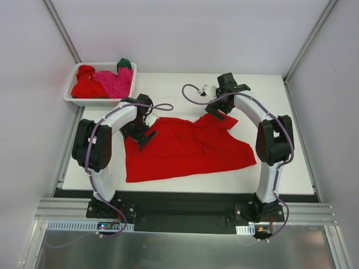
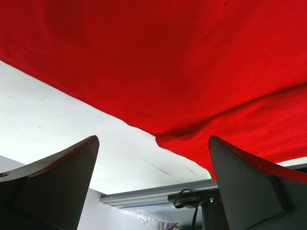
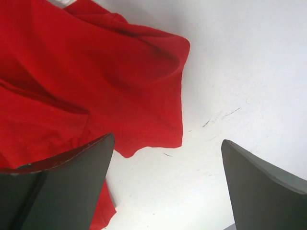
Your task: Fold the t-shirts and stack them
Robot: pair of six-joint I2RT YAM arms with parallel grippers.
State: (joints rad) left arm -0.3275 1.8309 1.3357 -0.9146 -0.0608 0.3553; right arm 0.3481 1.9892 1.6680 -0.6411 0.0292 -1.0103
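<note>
Your left pincer (image 1: 145, 136) and right pincer (image 1: 217, 108) both hang wide open, holding nothing, over the upper corners of the red t-shirt (image 1: 185, 151) spread mid-frame on the surface (image 1: 283, 162), probably lined up for pinching. More t-shirts (image 1: 112, 83) sit in the basket (image 1: 73, 100), upper left.

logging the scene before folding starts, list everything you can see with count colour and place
spread t-shirt: one, bright red, lying rumpled mid-table
basket: one, white lattice, at the table's far left corner
red shirt: one, bunched in the basket's left side
magenta-pink shirt: one, bunched in the basket's right side
dark green shirt: one, at the basket's far right corner, mostly hidden
table: one, white
left gripper: one, dark, open, over the spread t-shirt's far left edge
right gripper: one, dark, open, over its far right sleeve
</note>
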